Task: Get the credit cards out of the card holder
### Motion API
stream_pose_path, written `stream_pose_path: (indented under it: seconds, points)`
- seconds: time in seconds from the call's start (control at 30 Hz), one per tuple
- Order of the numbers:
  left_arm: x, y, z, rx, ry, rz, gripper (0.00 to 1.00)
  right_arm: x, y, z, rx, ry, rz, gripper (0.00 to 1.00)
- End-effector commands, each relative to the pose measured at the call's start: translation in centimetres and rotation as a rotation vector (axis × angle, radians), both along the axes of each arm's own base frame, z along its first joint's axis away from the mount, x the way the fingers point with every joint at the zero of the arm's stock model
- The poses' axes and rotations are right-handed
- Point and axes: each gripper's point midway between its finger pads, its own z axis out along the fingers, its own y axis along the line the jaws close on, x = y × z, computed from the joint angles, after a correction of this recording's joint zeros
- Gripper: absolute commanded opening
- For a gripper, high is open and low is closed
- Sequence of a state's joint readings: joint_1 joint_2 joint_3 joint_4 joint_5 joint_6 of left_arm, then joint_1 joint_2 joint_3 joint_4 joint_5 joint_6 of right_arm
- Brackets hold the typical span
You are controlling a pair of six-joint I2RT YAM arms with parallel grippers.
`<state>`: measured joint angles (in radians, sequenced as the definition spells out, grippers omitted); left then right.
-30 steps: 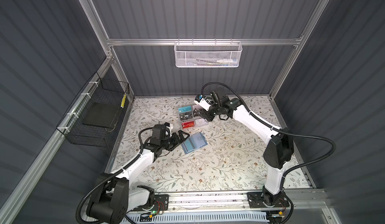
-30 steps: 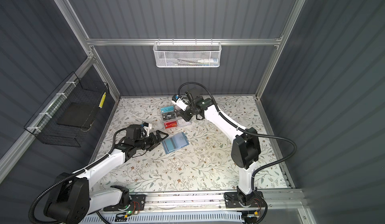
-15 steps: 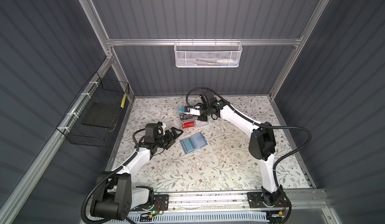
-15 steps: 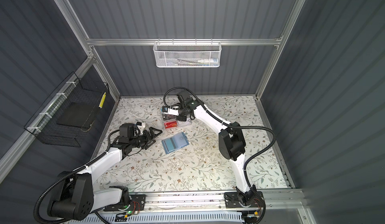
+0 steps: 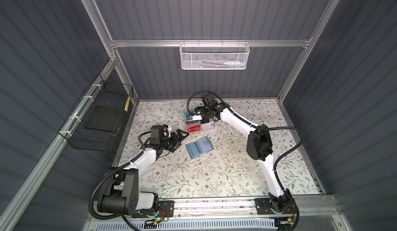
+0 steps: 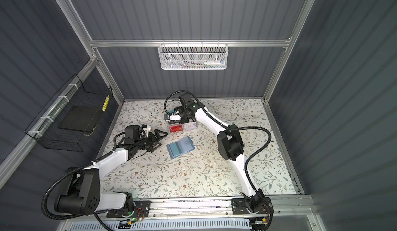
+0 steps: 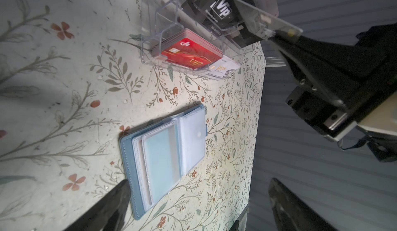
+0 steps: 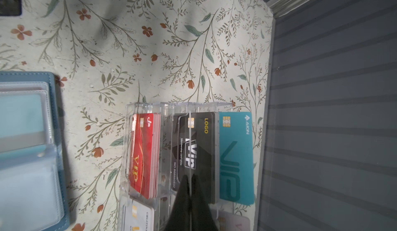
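1. Far left, on the side wall: a black wire basket (image 5: 96,120) with a flat dark slab lying in it; well apart from both arms.
2. Next over is the left gripper (image 5: 183,141); jaws spread about as wide as they go, nothing between them; it hangs low over the floral table (image 5: 214,171), fingers aimed at the card holder; both top views show a gap between the two.
3. The card holder (image 5: 199,147) lies flat and open on the table, roughly mid-table between the arms; clear sleeves face up; in the left wrist view a pale teal card with a grey stripe shows through the top sleeve.
4. Just behind it stands a clear acrylic rack (image 7: 148,47); red cards (image 8: 146,154) in the front tier, black VIP cards (image 8: 204,154) in the next, a teal card (image 8: 235,156) at the back, white cards (image 7: 223,67) alongside the red.
5. The right gripper (image 8: 189,178) reaches in from the right to the rack; jaws pinched tight on a credit card (image 7: 257,14), gripped at one end; in the right wrist view it's edge-on, lined up over the black VIP cards; can't tell if it touches the rack.
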<state>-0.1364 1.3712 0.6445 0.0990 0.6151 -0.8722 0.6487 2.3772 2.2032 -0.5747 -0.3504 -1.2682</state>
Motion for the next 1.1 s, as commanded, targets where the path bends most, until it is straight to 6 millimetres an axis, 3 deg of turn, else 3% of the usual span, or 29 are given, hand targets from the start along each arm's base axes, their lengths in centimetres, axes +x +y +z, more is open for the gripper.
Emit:
stream_pose_path:
  seconds: [0.0,0.33,0.5,1.07]
  points:
    - [0.8,0.0,0.9,-0.029,-0.024,-0.013,1.0,0.5,0.6,-0.2,0.009,-0.036,0.04,0.0]
    - [1.0,1.3,1.0,-0.03,-0.028,0.008,1.0,2.0,1.2,-0.8,0.023,-0.075,0.03,0.0]
    - [1.1,1.3,0.9,-0.029,-0.026,0.004,1.0,2.0,0.9,0.4,0.043,-0.072,0.015,0.0]
    - [2.1,1.1,0.5,-0.057,-0.029,0.015,1.0,3.5,-0.5,-0.3,0.021,-0.109,-0.033,0.0]
